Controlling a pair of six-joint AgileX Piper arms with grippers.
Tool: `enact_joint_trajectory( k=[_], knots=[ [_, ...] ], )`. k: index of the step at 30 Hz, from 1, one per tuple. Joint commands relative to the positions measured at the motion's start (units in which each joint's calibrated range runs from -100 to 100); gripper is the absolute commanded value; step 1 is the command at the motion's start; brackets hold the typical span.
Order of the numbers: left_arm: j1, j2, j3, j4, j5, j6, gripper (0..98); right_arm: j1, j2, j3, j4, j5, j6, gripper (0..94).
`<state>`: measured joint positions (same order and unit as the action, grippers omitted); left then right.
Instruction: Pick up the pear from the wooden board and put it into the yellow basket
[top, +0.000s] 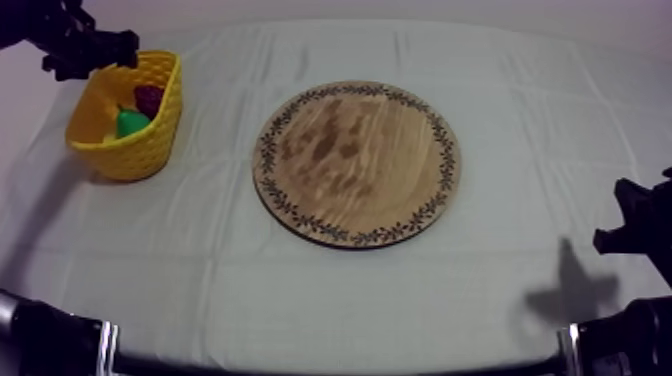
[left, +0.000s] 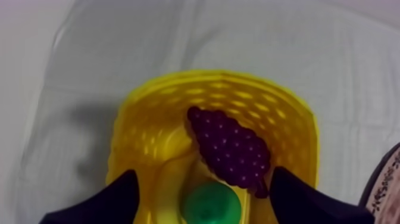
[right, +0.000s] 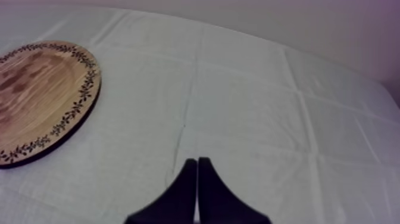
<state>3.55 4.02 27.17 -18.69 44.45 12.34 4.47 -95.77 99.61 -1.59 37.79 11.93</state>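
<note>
The pear, one green fruit, lies inside the yellow basket, not on the wooden board. One bunch of grapes, dark purple, shares the basket. It touches the pear and sits at about 1 o'clock of it in the top view. I count one basket and one round board with a patterned rim. The basket stands on the cloth at about 10 o'clock of the board, well apart from it.

My left pincer hangs over the basket's far rim. In the left wrist view its two black fingers stand wide apart with the pear and the low end of the grapes showing between them. It grips nothing. My right pincer hangs above the cloth at about 4 o'clock of the board, well apart from it. Its fingers lie pressed together as a narrow wedge, holding nothing.

The worktop wears a grey-white cloth crossed by straight fold creases. Soft arm shadows fall on it beside the basket and near my right pincer. A plain pale wall runs behind the far edge.
</note>
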Motion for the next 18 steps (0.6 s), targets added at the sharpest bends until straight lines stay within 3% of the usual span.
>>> enact_joint_trajectory(
  k=[1, 7, 13, 18],
  knots=[
    [-0.03, -2.74, 0.62, 0.03, -0.47, 0.52, 66.0, -0.02, 0.01, 0.05, 0.00, 0.03, -0.14, 0.5],
    [-0.40, -13.77, 5.17, 0.02, -3.47, 2.68, 41.0, -0.03, 0.01, 0.05, 0.00, 0.03, -0.14, 0.5],
    [-1.34, -29.54, 16.07, 1.05, -9.86, 1.47, 14.3, -0.03, 0.01, 0.05, 0.00, 0.03, -0.14, 0.5],
    [-1.27, -44.16, 26.58, 2.59, -12.00, -0.57, 5.1, -0.03, 0.01, 0.05, 0.00, 0.03, -0.14, 0.5]
  ],
)
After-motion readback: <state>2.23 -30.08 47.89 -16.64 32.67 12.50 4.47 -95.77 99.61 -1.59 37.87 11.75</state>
